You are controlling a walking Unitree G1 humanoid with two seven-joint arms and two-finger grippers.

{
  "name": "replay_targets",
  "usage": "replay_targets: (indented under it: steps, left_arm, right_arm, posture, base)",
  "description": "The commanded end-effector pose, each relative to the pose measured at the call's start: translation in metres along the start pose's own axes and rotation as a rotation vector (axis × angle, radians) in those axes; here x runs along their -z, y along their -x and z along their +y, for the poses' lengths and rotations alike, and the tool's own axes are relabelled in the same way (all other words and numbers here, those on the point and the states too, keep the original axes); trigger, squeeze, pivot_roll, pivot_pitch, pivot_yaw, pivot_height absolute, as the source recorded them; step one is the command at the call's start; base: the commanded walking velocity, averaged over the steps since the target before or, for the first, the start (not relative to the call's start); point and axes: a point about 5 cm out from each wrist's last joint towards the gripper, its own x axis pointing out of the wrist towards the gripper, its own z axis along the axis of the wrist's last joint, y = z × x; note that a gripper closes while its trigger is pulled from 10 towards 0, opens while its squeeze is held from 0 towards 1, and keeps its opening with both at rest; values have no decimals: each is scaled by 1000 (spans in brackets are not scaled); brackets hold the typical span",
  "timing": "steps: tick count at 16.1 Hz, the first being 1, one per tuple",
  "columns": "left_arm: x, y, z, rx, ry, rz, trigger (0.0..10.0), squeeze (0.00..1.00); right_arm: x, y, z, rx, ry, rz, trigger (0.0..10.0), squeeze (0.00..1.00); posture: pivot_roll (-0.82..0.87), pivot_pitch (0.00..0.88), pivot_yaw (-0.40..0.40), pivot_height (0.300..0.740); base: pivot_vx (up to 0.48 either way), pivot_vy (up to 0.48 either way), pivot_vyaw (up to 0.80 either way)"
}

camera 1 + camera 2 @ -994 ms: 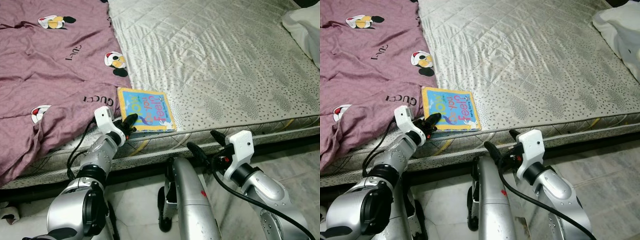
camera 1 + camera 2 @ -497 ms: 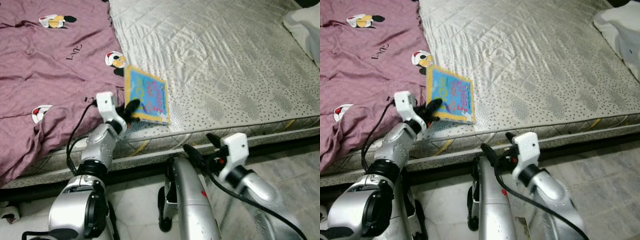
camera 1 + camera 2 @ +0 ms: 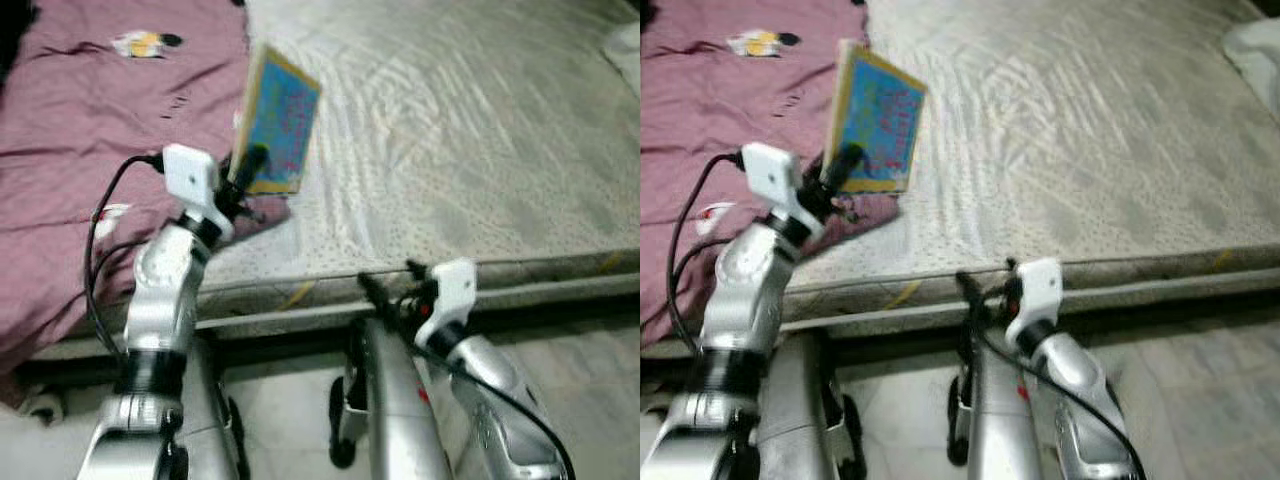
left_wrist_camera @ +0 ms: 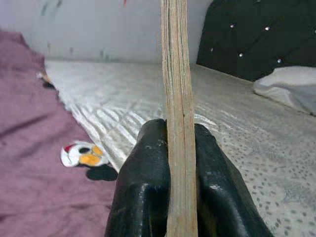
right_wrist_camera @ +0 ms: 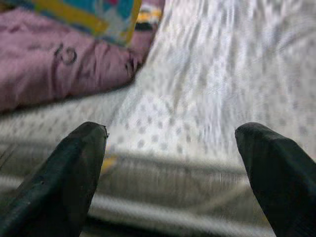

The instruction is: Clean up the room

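Your item: book [image 3: 277,122], upper left of frame.
Left pincer [image 3: 245,168] clamps its upright near edge above the bed [image 3: 480,150]; right pincer [image 5: 170,168] spread wide, holding nothing.

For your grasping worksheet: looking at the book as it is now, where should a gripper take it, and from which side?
By its upright near edge, level from the robot's side. The book is thin and flat and stands upright above the bed, so two fingers can pinch its faces, as the left gripper does now.
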Motion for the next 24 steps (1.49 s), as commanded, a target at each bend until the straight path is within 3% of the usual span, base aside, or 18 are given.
replay_targets:
  steps: [1, 2, 4, 6, 10, 11, 12, 13, 24]
  left_arm:
    - [-9, 5, -9, 20, -45, -38, 0, 0]
    - [-9, 22, -14, -3, -86, -43, 0, 0]
    - [-3, 41, -19, -55, -111, -35, 0, 0]
    - [5, 62, -27, -144, -68, 10, 0, 0]
    - [11, 73, -36, -200, -55, 65, 0, 0]
    - [11, 74, -39, -201, -55, 72, 941, 0]
    - [13, 74, -39, -206, -59, 85, 6157, 0]
    - [17, 76, -38, -230, -76, 115, 10000, 0]
    - [19, 71, -38, -252, -87, 164, 10000, 0]
  right_arm:
    - [4, 2, -6, 64, -23, 1, 10000, 0]
    - [-2, -3, -10, 130, -50, -39, 10000, 0]
    - [-11, -8, -14, 192, -62, -87, 10000, 0]
    - [-22, -13, -18, 247, -49, -138, 10000, 0]
    - [-29, -9, -25, 254, -41, -174, 10000, 0]
    - [-28, -9, -25, 261, -47, -171, 10000, 0]
    - [-27, -9, -25, 261, -52, -169, 10000, 0]
    - [-27, -10, -23, 261, -56, -170, 10000, 0]
    - [-26, -12, -24, 269, -57, -173, 10000, 0]
  posture:
    - [11, 162, -41, 532]
    - [24, 159, -37, 532]
    - [38, 154, -36, 532]
    - [49, 149, -39, 532]
    - [40, 154, -46, 541]
    - [38, 156, -47, 555]
    - [38, 156, -48, 560]
    - [36, 156, -49, 570]
    - [40, 152, -46, 690]
  base:
    - [0, 0, 0]
    - [0, 0, 0]
    - [0, 0, 0]
    - [0, 0, 0]
    - [0, 0, 0]
    - [0, 0, 0]
    - [0, 0, 0]
    - [0, 0, 0]
    - [0, 0, 0]
